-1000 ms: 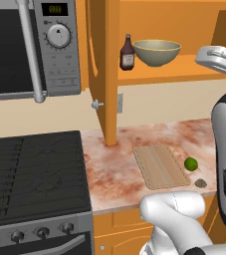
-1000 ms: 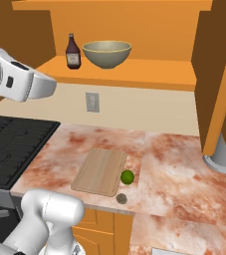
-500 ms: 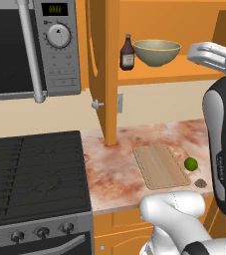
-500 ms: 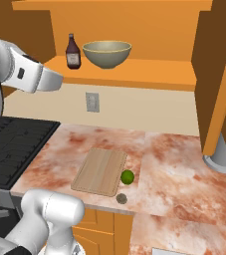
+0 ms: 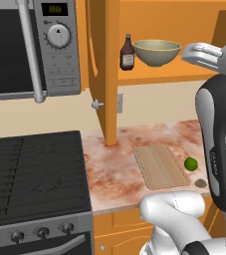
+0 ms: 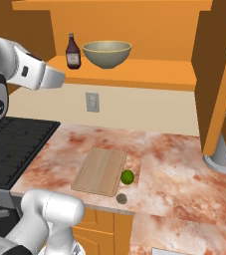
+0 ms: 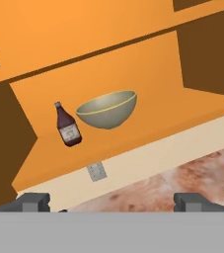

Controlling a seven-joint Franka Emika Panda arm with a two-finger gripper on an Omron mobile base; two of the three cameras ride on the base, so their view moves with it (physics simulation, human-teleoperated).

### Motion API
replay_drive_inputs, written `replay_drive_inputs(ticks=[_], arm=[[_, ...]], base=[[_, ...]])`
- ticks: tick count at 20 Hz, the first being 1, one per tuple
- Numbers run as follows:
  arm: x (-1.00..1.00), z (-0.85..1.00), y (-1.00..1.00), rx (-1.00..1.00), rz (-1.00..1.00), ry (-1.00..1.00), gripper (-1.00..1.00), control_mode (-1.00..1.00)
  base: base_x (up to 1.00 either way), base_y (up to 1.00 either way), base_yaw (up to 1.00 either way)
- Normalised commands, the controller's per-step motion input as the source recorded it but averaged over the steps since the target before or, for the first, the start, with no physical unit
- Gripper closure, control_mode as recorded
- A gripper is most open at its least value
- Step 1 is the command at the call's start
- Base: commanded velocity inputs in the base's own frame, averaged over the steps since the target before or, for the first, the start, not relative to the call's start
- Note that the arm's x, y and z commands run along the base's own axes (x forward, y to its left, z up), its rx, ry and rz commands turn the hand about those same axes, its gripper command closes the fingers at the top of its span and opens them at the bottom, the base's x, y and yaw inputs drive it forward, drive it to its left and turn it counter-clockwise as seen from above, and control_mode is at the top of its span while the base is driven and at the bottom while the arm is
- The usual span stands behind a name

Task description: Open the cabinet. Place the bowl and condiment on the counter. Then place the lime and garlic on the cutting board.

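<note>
Fingers spread wide and empty, facing the open cabinet, where bowl and condiment stand side by side on the shelf.

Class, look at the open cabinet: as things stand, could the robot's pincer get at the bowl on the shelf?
Probably yes. The cabinet doors stand open, the pincer is open and faces the bowl with nothing between them. The condiment bottle stands close beside the bowl, so it could be knocked.
</note>
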Motion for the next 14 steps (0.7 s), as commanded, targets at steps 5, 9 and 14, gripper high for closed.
replay_drive_inputs(ticks=[5, 9, 14], arm=[[0.2, -0.02, 0.1, -0.03, 0.0, 0.01, -1.0, -1.0], [0.22, 0.0, 0.01, 0.0, 0.02, 0.06, -1.0, -1.0], [0.2, -0.03, 0.01, 0.0, 0.09, 0.09, -1.0, -1.0]], base=[[0.0, 0.0, 0.0], [0.0, 0.0, 0.0], [0.0, 0.0, 0.0]])
